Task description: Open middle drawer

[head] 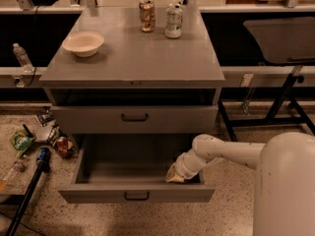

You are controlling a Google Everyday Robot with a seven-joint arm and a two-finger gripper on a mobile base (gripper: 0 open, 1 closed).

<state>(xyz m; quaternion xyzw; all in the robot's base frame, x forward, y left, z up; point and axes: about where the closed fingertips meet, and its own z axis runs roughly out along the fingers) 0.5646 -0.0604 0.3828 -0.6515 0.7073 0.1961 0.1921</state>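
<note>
The middle drawer (98, 193) is pulled well out of the grey cabinet. Its low flat front has a small black bar handle (136, 196), and its inside looks empty. My gripper (175, 174) reaches down from the right, on the white arm (231, 154). It sits inside the drawer at the right front corner, just behind the front panel. The taller-fronted top drawer (88, 119) above is nearly closed. The lowest drawer is hidden under the open one.
On the cabinet top (133, 58) stand a bowl (83, 43) and two cans (146, 15) (173, 20). Litter, a can (62, 145) and a dark pole (29, 188) lie on the floor at the left. A black stand (275, 107) is at the right.
</note>
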